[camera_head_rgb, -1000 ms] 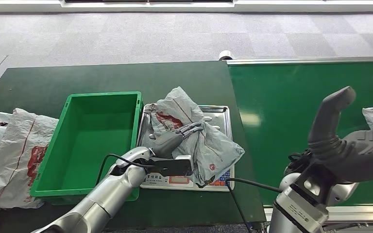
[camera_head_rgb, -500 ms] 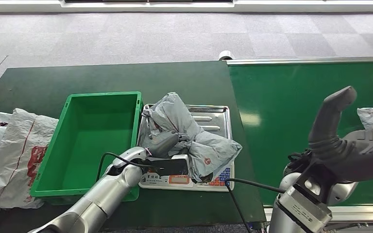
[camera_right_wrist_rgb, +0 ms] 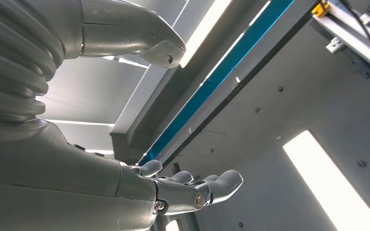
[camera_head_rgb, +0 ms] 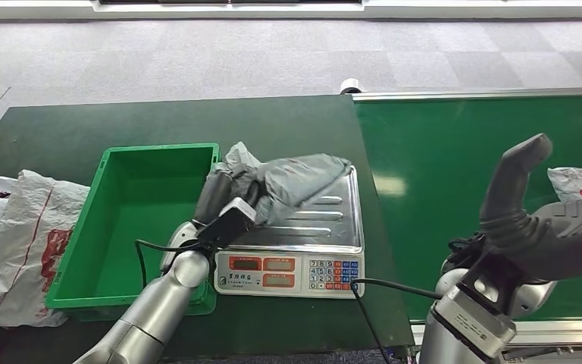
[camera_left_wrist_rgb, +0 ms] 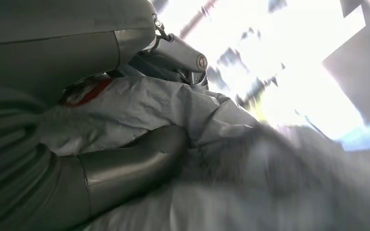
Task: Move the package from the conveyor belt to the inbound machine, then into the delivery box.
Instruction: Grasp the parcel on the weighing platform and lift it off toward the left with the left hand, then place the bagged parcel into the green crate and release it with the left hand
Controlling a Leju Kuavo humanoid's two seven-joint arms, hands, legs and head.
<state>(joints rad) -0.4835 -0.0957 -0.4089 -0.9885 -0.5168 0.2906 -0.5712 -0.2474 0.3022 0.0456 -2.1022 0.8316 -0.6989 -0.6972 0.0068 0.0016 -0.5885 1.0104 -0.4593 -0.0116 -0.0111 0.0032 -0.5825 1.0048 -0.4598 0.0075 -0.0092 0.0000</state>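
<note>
The left hand (camera_head_rgb: pixel 223 193) grips the grey package (camera_head_rgb: pixel 292 178) at its left end — the bag hangs over the far left corner of the scale's steel tray (camera_head_rgb: pixel 326 220), right beside the green box (camera_head_rgb: pixel 114 227). In the left wrist view, thumb and fingers (camera_left_wrist_rgb: pixel 173 48) clamp crumpled plastic. The right hand (camera_head_rgb: pixel 527 193) is raised over the conveyor belt (camera_head_rgb: pixel 455 159) — fingers spread, palm empty.

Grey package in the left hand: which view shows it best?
Head view: the grey package is seen whole, held by the left hand above the scale. Left wrist view shows blurred close-up folds. Right wrist view faces the ceiling.
</note>
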